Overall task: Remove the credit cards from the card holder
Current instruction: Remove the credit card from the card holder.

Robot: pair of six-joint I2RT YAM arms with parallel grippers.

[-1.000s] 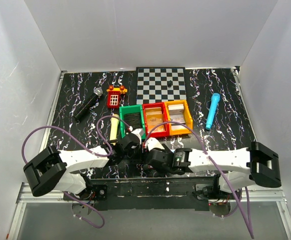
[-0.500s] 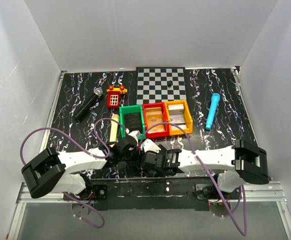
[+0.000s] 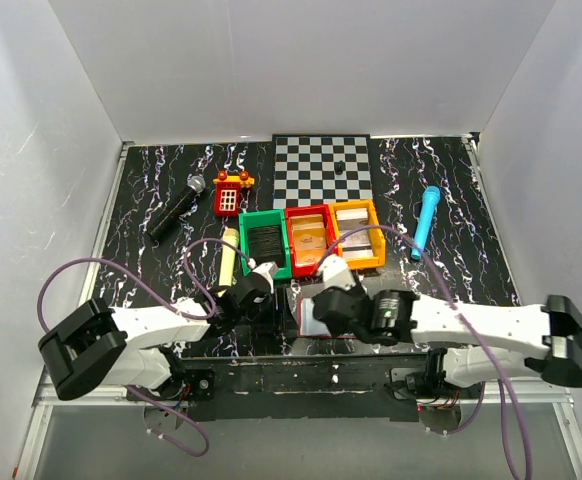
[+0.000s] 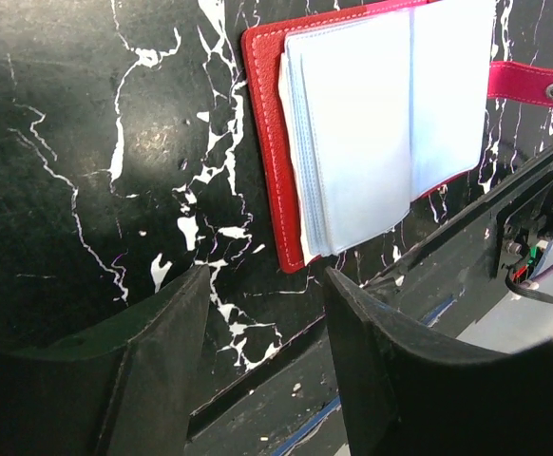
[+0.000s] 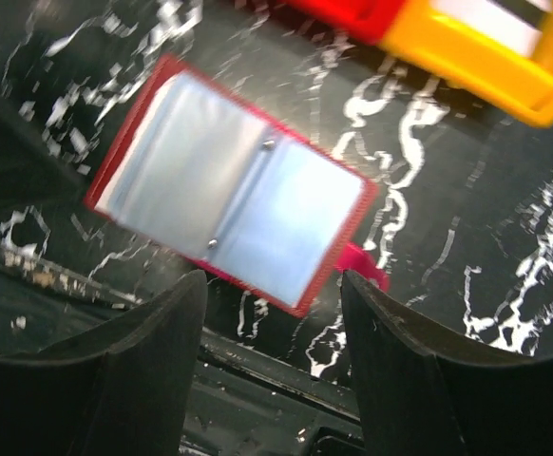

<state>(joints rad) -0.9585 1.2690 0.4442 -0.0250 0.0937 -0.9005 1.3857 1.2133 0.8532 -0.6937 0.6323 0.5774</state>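
Observation:
The card holder (image 4: 371, 123) lies open flat on the black marbled table, red cover down, pale bluish sleeves up, red tab (image 4: 533, 85) at its edge. No card shows in the sleeves that face up. My left gripper (image 4: 267, 280) hovers open and empty just short of its near corner. My right gripper (image 5: 275, 285) is also open and empty, above the holder (image 5: 229, 195). From above, the holder (image 3: 293, 312) is mostly hidden between both wrists. Credit cards lie in the bins: a dark one (image 3: 266, 240), a tan-orange one (image 3: 309, 238), a pale grey one (image 3: 354, 222).
Green (image 3: 244, 240), red (image 3: 307, 212) and yellow (image 3: 377, 238) bins stand side by side behind the holder. A chessboard (image 3: 321, 168), a blue cylinder (image 3: 426, 220), a microphone (image 3: 176, 208), a red toy (image 3: 229, 192) and a cream stick (image 3: 228, 255) lie farther back. The table's front edge is close.
The right arm has swung out to the right and its gripper has drawn back and up off the card holder. The left gripper has hardly moved.

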